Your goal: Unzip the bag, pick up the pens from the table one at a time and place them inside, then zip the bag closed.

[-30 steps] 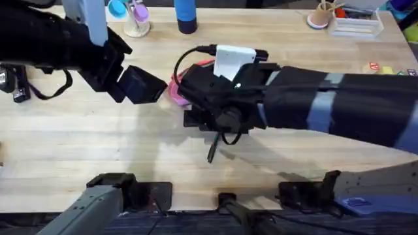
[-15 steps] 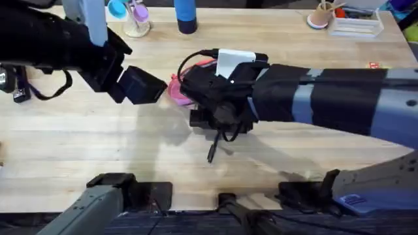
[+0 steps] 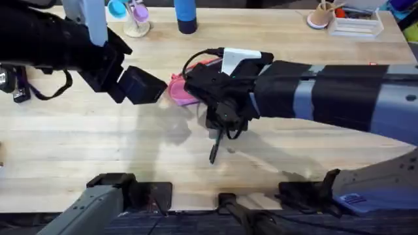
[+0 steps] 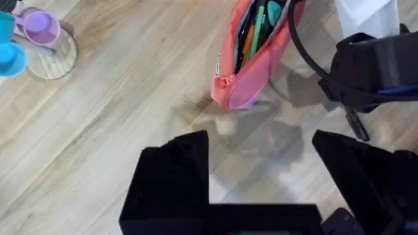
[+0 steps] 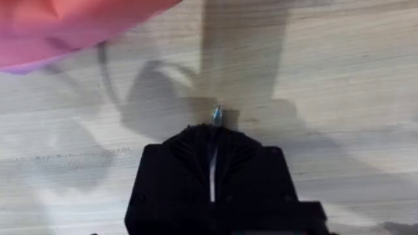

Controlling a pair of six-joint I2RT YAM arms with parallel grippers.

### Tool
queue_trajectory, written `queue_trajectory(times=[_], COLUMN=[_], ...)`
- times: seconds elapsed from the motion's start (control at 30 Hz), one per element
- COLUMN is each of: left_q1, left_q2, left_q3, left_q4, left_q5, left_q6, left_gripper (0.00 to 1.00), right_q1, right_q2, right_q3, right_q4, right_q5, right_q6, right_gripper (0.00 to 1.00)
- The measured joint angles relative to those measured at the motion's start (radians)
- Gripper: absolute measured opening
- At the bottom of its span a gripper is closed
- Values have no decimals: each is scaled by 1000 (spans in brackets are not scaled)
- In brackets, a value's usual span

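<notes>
The pink-red bag (image 3: 178, 89) lies on the table (image 3: 98, 143) near the middle, partly under my right arm. In the left wrist view the bag (image 4: 251, 62) is unzipped, with a green pen (image 4: 258, 29) and other coloured things inside. My right gripper (image 3: 219, 126) is down at the table just in front of the bag, shut on a dark pen (image 3: 213, 152) that lies on the table. The pen's tip (image 5: 217, 115) pokes out past the shut right gripper (image 5: 212, 140). My left gripper (image 4: 261, 176) stands open and empty, left of the bag.
A wooden-based holder with light blue and purple cups (image 3: 136, 16) and a blue bottle (image 3: 185, 16) stand at the back. A white tray (image 3: 356, 25) and a small cup (image 3: 320, 14) sit at the back right. Bare wood lies in front.
My right gripper has shifted slightly to the right and toward the bag, and has closed on the dark pen. The left arm has stayed still.
</notes>
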Motion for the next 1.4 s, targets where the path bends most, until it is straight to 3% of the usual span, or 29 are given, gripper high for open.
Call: queue_trajectory(times=[0.37, 0.57, 0.9, 1.1, 1.4], left_q1=[0, 0, 0, 0, 0], left_q2=[0, 0, 0, 0, 0], left_q3=[0, 0, 0, 0, 0], left_q4=[0, 0, 0, 0, 1], left_q5=[0, 0, 0, 0, 0], left_q6=[0, 0, 0, 0, 0], left_gripper=[993, 993, 993, 993, 993], right_q1=[-49, -86, -105, -173, -308], right_q2=[0, 6, 4, 4, 4], right_q3=[12, 40, 280, 384, 396], right_q4=[-20, -33, -183, -135, -5], right_q5=[-51, -57, 103, 137, 121], right_q6=[-9, -89, -186, -202, -154], right_gripper=[32, 31, 31, 31, 31])
